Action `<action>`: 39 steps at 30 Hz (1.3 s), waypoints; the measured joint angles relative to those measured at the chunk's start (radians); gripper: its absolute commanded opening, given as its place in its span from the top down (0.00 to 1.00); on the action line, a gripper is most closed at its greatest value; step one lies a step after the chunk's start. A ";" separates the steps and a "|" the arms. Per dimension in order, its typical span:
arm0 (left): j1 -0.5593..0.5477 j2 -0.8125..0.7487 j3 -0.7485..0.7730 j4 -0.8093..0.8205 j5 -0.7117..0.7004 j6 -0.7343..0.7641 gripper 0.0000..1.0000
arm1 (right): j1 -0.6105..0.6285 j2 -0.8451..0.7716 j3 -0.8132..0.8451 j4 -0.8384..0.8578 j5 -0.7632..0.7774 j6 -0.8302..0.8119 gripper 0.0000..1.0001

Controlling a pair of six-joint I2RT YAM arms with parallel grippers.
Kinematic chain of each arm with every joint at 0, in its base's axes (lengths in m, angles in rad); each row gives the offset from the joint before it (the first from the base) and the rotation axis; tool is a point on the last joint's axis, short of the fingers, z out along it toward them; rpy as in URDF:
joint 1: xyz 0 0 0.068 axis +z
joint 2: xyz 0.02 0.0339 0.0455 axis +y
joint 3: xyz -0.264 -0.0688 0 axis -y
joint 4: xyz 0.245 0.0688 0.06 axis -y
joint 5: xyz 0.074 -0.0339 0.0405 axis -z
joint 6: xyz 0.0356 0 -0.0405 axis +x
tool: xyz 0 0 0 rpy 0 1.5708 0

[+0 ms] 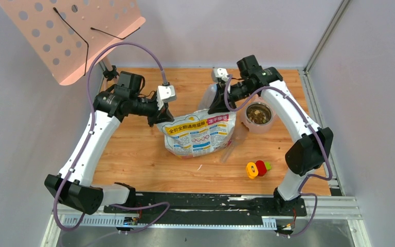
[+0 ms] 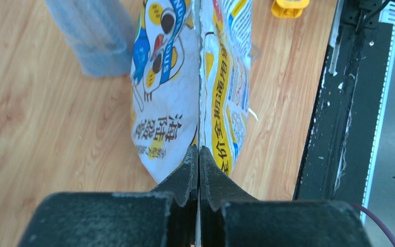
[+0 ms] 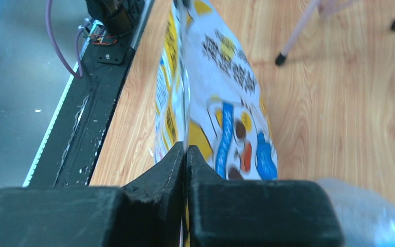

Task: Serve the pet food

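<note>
The printed yellow-white-blue bag (image 1: 199,135) stands in the middle of the wooden table. My left gripper (image 1: 163,117) is shut on its top left corner, and my right gripper (image 1: 217,107) is shut on its top edge, right of the middle. In the left wrist view the gripper (image 2: 199,152) pinches the bag's thin seam (image 2: 175,92). In the right wrist view the gripper (image 3: 186,149) pinches the bag's edge (image 3: 226,103) the same way. Brown kibble (image 1: 258,114) lies in a steel bowl in a pink stand (image 1: 261,127), right of the bag.
A translucent plastic scoop (image 1: 234,144) lies by the bag's right side and shows in the left wrist view (image 2: 95,38). A yellow, red and green toy (image 1: 256,169) lies front right. A pink perforated stand (image 1: 72,36) overhangs the back left. A black rail (image 1: 211,201) runs along the near edge.
</note>
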 measured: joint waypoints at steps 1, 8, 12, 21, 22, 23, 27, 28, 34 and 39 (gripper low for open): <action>0.010 -0.003 -0.001 -0.019 -0.006 0.002 1.00 | -0.008 0.000 0.002 -0.023 0.003 -0.003 0.94; 0.030 -0.018 -0.002 -0.060 -0.026 0.032 1.00 | -0.133 -0.003 0.003 -0.145 0.022 -0.019 1.00; 0.030 -0.019 -0.002 -0.065 -0.018 0.040 1.00 | -0.140 -0.008 0.003 -0.181 0.021 -0.041 1.00; 0.056 -0.032 -0.008 -0.099 -0.037 0.051 1.00 | -0.228 -0.018 0.011 -0.256 0.061 -0.082 0.85; 0.059 -0.032 -0.008 -0.098 -0.038 0.052 1.00 | -0.253 -0.021 0.013 -0.262 0.067 -0.081 0.86; 0.061 -0.032 -0.008 -0.105 -0.044 0.052 1.00 | -0.272 -0.024 0.018 -0.270 0.082 -0.081 0.93; 0.071 -0.037 -0.008 -0.143 -0.064 0.054 1.00 | -0.317 -0.027 0.029 -0.269 0.131 -0.085 0.97; 0.072 -0.039 -0.008 -0.149 -0.065 0.054 1.00 | -0.318 -0.027 0.030 -0.269 0.134 -0.085 0.89; 0.074 -0.053 -0.008 -0.150 -0.094 0.042 0.39 | -0.314 -0.029 0.056 -0.258 0.145 -0.053 0.61; 0.089 -0.136 0.014 -0.079 -0.177 -0.042 0.16 | -0.340 -0.063 0.062 -0.080 0.182 0.220 0.51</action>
